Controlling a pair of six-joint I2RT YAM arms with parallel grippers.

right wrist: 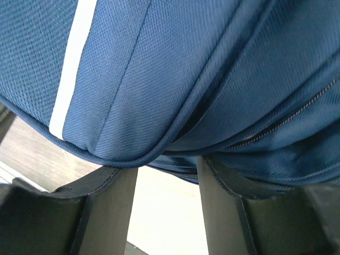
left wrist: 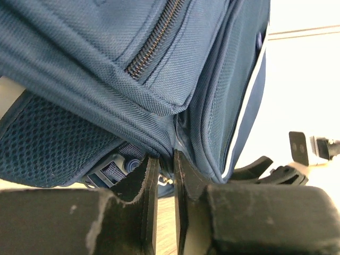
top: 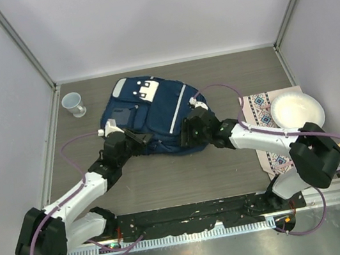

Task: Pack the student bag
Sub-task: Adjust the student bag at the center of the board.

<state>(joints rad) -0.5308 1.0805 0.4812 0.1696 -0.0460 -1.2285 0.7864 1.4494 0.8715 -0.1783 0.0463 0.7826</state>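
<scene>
The student bag (top: 155, 113), a navy backpack with white stripe trim, lies flat in the middle of the table, its pockets facing up. My left gripper (top: 135, 135) is at its near-left edge. In the left wrist view its jaws (left wrist: 166, 159) stand a narrow slit apart. A seam of the bag (left wrist: 159, 79) and a small metal zip pull sit right at the tips. My right gripper (top: 190, 131) is at the near-right edge. Its fingers (right wrist: 167, 167) stand wide, open and holding nothing, with the bag's piped edge (right wrist: 143, 106) just beyond the tips.
A white cup (top: 74, 104) stands at the back left. A patterned mat (top: 258, 110) lies at the right with a white plate (top: 297, 112) on it. Grey walls close in the table on three sides.
</scene>
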